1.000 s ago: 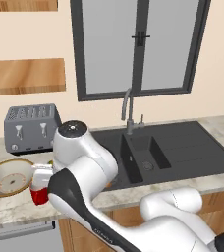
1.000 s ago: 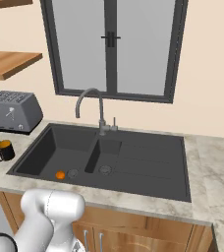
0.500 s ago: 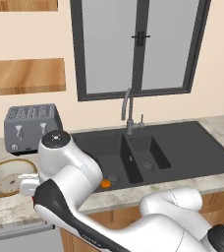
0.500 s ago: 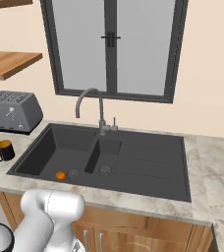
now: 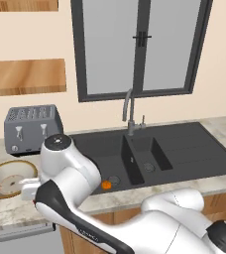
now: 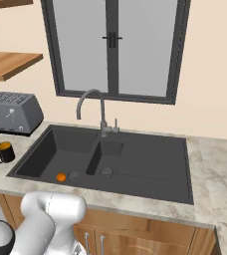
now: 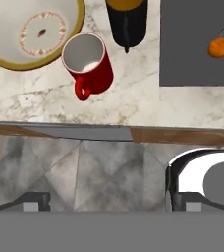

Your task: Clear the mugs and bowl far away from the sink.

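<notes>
Our pincer (image 7: pixel 106 206) hangs over the floor in front of the counter edge in the hand view, its two dark tips set wide apart with nothing between them, so we read it as released.

Largest before us is the marble counter (image 6: pixel 212 169), and sunk into it the dark double-basin sink (image 5: pixel 159 151) with its curved faucet (image 5: pixel 129 111). We see a small orange thing (image 6: pixel 60 177) lying in the left basin near a drain. Left of the sink stands the grey toaster (image 5: pixel 31 129) against the wall.

Next comes the bowl (image 7: pixel 33 32), tan-rimmed and cream inside, resting on the counter well left of the sink. Just beside its rim we find the red mug (image 7: pixel 88 61), upright, handle pointing toward the counter edge. The black mug (image 7: pixel 127 19) stands between the red mug and the sink, close to the basin's edge; in the right base view we see its yellow inside.
</notes>
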